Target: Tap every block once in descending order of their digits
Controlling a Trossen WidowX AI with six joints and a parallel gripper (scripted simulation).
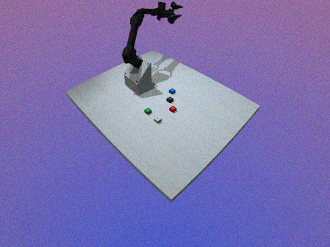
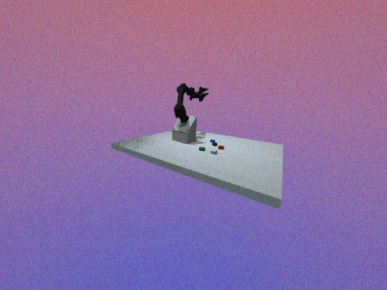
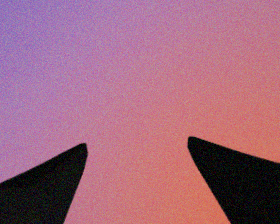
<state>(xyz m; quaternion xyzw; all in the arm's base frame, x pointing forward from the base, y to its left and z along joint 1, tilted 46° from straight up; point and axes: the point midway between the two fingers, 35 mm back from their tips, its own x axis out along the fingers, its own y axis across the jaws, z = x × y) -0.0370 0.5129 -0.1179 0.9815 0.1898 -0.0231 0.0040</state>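
A blue block (image 1: 172, 91) (image 2: 212, 141), a black block (image 1: 170, 99) (image 2: 215, 144), a red block (image 1: 172, 109) (image 2: 221, 147), a green block (image 1: 147, 111) (image 2: 202, 148) and a white block (image 1: 157, 120) (image 2: 214, 152) lie apart on the table. Their digits are too small to read in the top and exterior views. My gripper (image 1: 182, 11) (image 2: 207, 92) (image 3: 138, 145) is open and empty. It points sideways, high above the table and the blocks. No block shows in the wrist view.
The pale table (image 1: 188, 151) (image 2: 245, 170) has open edges on all sides. The grey wedge-shaped base (image 1: 145, 83) (image 2: 184, 135) of the arm stands behind the blocks, and the arm's shadow falls beside it.
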